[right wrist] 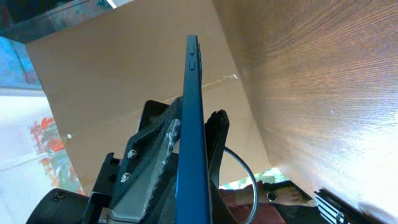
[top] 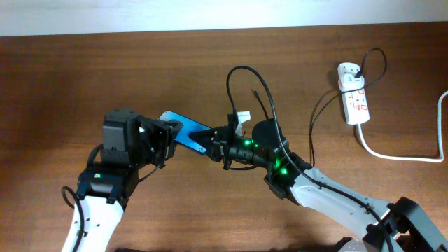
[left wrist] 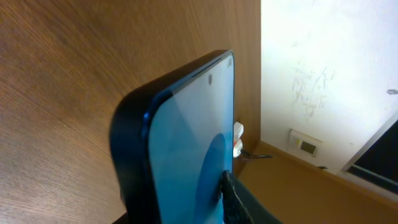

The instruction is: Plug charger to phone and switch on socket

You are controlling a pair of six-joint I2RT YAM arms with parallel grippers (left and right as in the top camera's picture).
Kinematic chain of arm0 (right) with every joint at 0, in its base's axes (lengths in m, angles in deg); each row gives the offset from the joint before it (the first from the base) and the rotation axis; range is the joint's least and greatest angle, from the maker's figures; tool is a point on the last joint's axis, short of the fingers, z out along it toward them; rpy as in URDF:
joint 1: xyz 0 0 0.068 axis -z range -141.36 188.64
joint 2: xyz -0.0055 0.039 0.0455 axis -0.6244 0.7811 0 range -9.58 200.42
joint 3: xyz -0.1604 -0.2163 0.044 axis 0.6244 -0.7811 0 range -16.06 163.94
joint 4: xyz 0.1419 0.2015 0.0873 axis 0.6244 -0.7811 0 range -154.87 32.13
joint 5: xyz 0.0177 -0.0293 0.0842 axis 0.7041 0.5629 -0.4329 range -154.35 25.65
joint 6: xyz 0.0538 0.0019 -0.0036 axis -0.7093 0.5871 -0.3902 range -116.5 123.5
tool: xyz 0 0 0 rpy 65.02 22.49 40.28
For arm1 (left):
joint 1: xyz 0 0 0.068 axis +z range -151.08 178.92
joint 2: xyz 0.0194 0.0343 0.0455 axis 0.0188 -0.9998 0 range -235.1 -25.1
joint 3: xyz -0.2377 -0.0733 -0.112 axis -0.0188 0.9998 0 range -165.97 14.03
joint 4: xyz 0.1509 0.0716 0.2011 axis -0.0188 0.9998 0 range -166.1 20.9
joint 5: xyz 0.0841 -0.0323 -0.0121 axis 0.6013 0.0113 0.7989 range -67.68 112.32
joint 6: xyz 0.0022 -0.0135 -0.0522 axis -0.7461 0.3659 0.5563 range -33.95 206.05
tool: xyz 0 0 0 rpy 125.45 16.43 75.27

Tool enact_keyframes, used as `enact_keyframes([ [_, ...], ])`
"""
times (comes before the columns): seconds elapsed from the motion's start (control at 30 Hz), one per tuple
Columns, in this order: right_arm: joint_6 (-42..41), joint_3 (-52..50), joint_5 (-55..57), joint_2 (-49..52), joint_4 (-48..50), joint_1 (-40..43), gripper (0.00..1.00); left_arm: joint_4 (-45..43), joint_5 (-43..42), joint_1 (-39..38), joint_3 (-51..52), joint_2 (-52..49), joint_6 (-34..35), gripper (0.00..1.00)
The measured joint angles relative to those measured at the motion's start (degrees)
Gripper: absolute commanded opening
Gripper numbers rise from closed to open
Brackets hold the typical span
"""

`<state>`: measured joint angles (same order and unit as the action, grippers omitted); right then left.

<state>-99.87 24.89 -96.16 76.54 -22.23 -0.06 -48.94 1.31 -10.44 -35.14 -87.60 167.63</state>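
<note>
Brown wooden table (top: 70, 84). At mid-table the phone (top: 180, 126) is held tilted. The right gripper (top: 204, 140) clamps both faces of one end. The left gripper (top: 166, 136) stands narrow around the opposite end; firm contact cannot be confirmed. The charger (top: 241, 70) loops just behind. The socket (top: 352, 94) lies well apart, far right.

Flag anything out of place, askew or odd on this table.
The phone is not lying flat. It is held tilted in the air between the two arms, pinched by the right fingers. That arm's own black cable arcs loosely along it, where it might snag.
</note>
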Motion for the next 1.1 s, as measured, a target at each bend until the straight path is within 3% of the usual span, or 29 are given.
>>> enact_keyframes([
  [0.23,-5.64,0.31,0.87,-0.81,-1.60,0.42,0.04,-1.62,-1.90,0.31,0.24,-0.04,3.50,0.00],
  [0.9,-3.10,1.42,2.95,-2.29,-6.08,0.42,0.06,-3.89,-4.28,0.61,0.87,-0.52,4.59,0.00],
  [1.0,-1.05,1.55,3.17,-2.32,-6.12,0.42,0.12,-4.13,-4.52,0.72,0.87,-0.52,4.44,0.00],
  [1.03,0.63,1.55,3.32,-2.32,-6.12,0.42,0.25,-4.17,-4.52,0.72,0.87,-0.55,4.33,0.00],
  [1.1,6.03,1.46,4.17,-2.21,-7.10,0.35,0.40,-4.00,-4.83,0.68,0.85,-0.57,2.91,0.00],
])
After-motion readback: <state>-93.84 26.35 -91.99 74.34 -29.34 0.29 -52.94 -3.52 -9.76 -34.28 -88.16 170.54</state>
